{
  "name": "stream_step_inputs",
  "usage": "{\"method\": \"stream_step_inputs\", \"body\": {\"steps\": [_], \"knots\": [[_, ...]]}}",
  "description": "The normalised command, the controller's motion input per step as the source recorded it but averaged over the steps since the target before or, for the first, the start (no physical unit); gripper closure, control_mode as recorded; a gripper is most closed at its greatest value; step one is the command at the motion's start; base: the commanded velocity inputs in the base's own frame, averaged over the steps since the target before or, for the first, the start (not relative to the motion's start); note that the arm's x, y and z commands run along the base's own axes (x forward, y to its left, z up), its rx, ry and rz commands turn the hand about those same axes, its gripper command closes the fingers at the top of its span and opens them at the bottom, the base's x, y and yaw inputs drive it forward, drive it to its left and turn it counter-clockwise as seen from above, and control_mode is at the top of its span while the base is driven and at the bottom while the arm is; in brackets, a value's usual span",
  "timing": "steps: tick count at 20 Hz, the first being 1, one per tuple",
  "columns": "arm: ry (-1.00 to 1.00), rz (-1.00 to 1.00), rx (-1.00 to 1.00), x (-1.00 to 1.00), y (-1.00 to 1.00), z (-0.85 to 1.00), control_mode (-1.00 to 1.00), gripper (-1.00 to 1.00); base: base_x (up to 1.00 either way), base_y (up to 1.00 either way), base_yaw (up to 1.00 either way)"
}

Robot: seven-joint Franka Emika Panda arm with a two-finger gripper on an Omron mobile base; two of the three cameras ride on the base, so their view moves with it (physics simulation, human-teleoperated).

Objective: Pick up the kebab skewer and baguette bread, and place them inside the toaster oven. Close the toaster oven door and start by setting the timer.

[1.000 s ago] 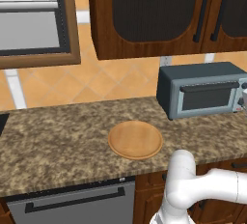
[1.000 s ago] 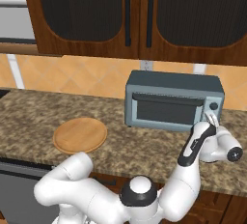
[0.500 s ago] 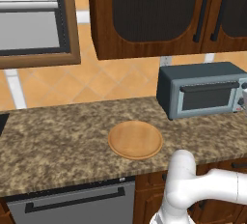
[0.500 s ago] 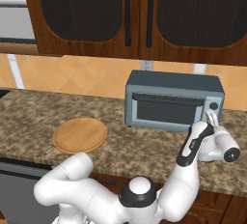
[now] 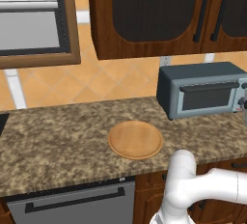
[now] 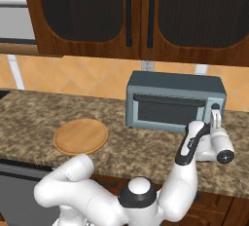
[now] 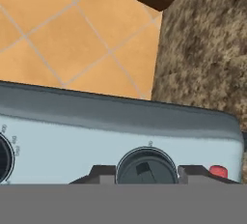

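**Time to turn the timer knob**

The toaster oven (image 6: 175, 104) sits on the counter (image 5: 58, 141), close to the wall. Its door (image 6: 168, 113) is shut. I cannot see the stick of meat or the little loaf; the dark glass hides what is inside. The round wooden board (image 5: 135, 139) lies bare on the counter, well apart from the oven.

I think the job now is to set the timer. The gripper (image 6: 214, 119) is up against the strip of controls at the right end of the oven. In the hand view a round dark knob (image 7: 146, 165) sits right between the two finger tips, with a small red light (image 7: 219, 171) beside it.

The fingers stand a little way apart, one on each side of the knob. I cannot tell if they are squeezing it or just near it.

To do this well, the fingers should pinch the knob evenly, then the hand should roll slowly. It should turn, not push, or the fingers may slip off.

The arm rises from the base, bends at the elbow, and reaches forward with the hand pointing at the oven's front.
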Motion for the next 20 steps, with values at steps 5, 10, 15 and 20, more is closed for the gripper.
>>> {"method": "stream_step_inputs", "body": {"steps": [5, 10, 15, 20], "knots": [[0.0, -0.1, 0.31, 0.0, 0.0, 0.19, -1.0, 1.0, 0.0, 0.0, 0.0], [0.0, -0.09, 0.33, 0.0, 0.0, 0.2, -1.0, 1.0, 0.0, 0.0, 0.0], [0.0, -0.09, 0.36, 0.0, 0.0, 0.22, -1.0, 1.0, 0.0, 0.0, 0.0], [0.0, -0.09, 0.38, 0.0, 0.0, 0.16, -1.0, 1.0, 0.0, 0.0, 0.0]]}}
